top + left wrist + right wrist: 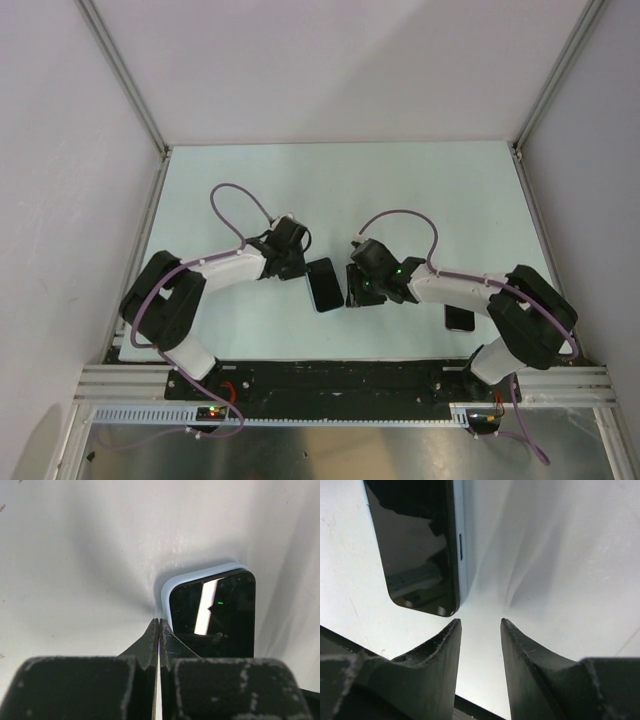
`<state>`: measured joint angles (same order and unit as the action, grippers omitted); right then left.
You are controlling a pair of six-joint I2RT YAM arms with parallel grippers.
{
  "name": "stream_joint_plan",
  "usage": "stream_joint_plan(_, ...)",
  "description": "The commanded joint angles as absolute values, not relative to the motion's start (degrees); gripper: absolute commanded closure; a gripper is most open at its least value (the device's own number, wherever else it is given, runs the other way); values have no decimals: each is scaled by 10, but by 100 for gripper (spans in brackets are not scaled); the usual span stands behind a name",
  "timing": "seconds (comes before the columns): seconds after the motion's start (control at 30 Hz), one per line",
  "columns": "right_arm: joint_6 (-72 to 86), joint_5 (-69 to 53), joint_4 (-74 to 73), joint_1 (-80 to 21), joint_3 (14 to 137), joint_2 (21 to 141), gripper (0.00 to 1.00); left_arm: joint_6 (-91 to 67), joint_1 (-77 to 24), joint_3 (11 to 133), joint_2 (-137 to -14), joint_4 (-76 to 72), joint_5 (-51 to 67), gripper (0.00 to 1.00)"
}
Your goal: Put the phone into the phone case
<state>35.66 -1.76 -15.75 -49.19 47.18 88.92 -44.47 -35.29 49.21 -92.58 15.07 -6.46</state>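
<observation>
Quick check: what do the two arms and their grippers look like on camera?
Both arms match: the left arm and right arm have white links, bulky black joint housings and a looping purple cable each. The left gripper and right gripper have black, scuffed, wedge-shaped fingers tapering to points. A green light glows on the right wrist.
</observation>
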Motion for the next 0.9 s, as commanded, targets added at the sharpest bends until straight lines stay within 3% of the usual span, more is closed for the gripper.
stream_joint_plan(0.0, 375, 21, -173, -472, 472, 826, 58, -421, -348, 497, -893, 142, -74, 100)
stream_joint_plan(0.2, 358, -10, -144, -465, 476, 804, 58, -424, -356, 436, -813, 147, -49, 99)
stream_joint_plan(0.4, 338, -35, -126, -478, 512, 864, 56, -442, -398, 392, -752, 146, -25, 86)
stream_joint_plan(0.87, 335, -42, -125, -491, 543, 927, 56, -458, -461, 377, -757, 138, -7, 76)
